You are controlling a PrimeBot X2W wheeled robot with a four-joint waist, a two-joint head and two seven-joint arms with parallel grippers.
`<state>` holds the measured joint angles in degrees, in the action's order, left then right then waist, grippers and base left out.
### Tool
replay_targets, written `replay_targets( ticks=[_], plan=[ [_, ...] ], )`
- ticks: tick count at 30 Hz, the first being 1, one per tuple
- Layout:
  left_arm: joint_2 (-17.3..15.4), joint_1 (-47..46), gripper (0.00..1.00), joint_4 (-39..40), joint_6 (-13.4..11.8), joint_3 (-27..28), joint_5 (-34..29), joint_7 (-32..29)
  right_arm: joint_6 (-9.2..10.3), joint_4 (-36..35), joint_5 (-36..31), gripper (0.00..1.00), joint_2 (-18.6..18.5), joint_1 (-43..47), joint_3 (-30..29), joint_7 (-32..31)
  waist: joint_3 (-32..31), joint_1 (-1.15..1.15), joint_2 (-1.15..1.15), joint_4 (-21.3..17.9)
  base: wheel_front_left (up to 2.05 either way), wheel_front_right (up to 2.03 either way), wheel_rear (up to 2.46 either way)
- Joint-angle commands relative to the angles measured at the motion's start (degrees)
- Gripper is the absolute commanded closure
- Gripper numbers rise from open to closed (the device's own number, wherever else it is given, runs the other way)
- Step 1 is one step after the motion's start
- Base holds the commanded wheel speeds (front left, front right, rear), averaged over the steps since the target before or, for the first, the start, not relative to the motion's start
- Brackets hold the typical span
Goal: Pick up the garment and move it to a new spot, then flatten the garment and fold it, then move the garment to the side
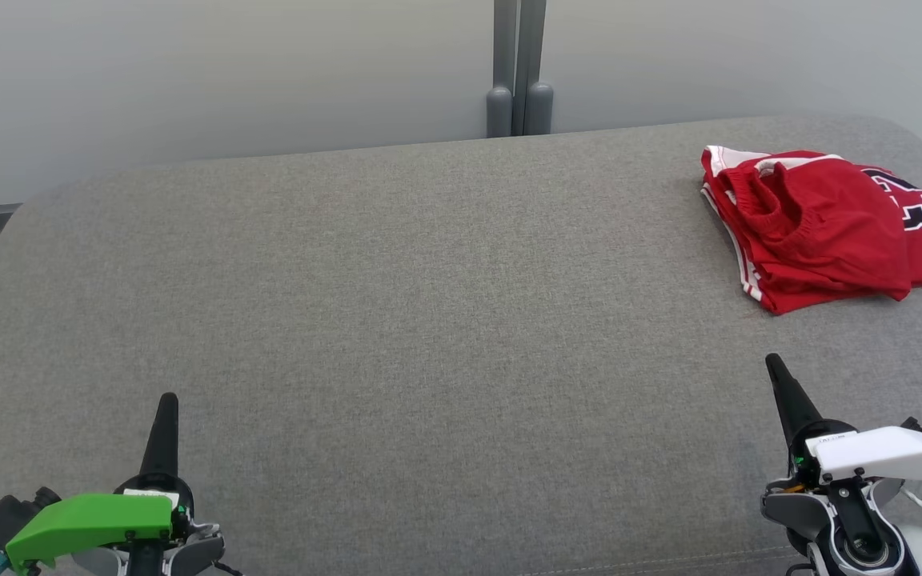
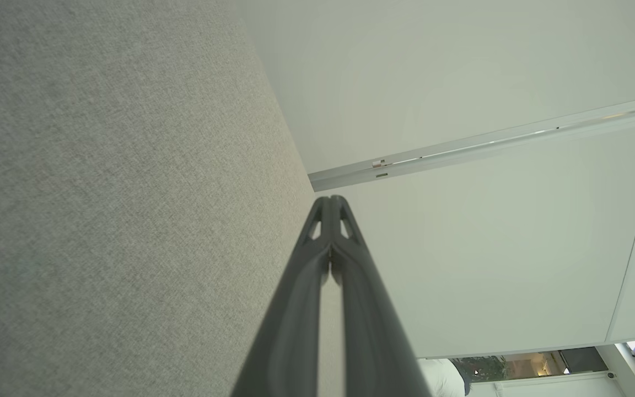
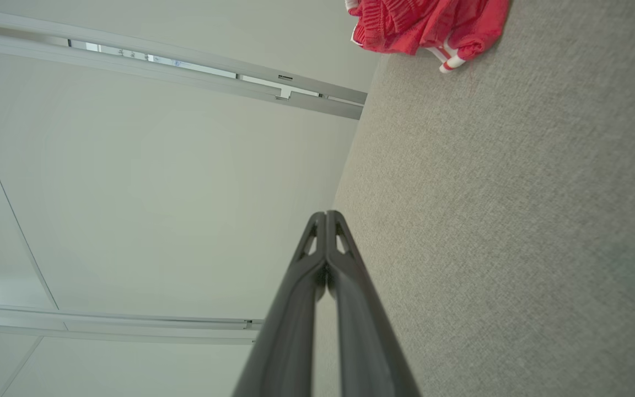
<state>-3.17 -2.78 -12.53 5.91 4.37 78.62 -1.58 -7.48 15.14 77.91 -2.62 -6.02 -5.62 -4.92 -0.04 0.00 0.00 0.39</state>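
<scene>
Head view is showing a big grey cloth counter [image 1: 429, 320] with a pale wall [image 1: 229, 72] behind it. A grey post [image 1: 519, 64] is standing up behind the middle of the counter.

A red garment [image 1: 821, 228] is lying on the counter at the far right corner. It is sitting in a loose, folded pile. White stripes are showing along its left side, and a stretchy band is showing on top. Black marks are showing on its right part. They may be letters or numbers, but it is hard to tell.

The left gripper [image 1: 166, 398] is sitting at the near left, with a green cover [image 1: 89, 520] behind it. Its jaws are pressing together and holding nothing. The right gripper [image 1: 773, 362] is sitting at the near right, with a white cover [image 1: 889, 452] behind it. Its jaws are pressing together too, and they are empty. The garment is lying past the right gripper, well apart from it.

Left wrist view is showing the left gripper [image 2: 330, 199] with its two dark fingers meeting at the tip, between grey cloth and pale wall.

Right wrist view is showing the right gripper [image 3: 326, 214] closed the same way. The garment [image 3: 422, 25] is showing at the top of that view, on the cloth near the edge.
</scene>
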Motion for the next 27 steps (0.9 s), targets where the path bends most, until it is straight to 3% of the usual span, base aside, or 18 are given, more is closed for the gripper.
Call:
replay_targets(
  ticks=[1,27],
  plan=[
    [-0.1,-1.3,1.00,0.2,0.4,0.4,1.6,-0.4,-0.02,-0.4,1.8,1.00,-0.3,-0.7,-0.3,-0.5,0.0,0.00,0.00,0.0,0.00,0.00,0.00],
    [0.3,-2.3,1.00,-0.1,1.6,1.4,12.4,-3.0,-0.02,-0.4,12.6,1.00,-0.4,-1.2,-1.5,-3.0,0.3,0.00,0.00,-0.3,0.00,0.00,0.00]
  ],
)
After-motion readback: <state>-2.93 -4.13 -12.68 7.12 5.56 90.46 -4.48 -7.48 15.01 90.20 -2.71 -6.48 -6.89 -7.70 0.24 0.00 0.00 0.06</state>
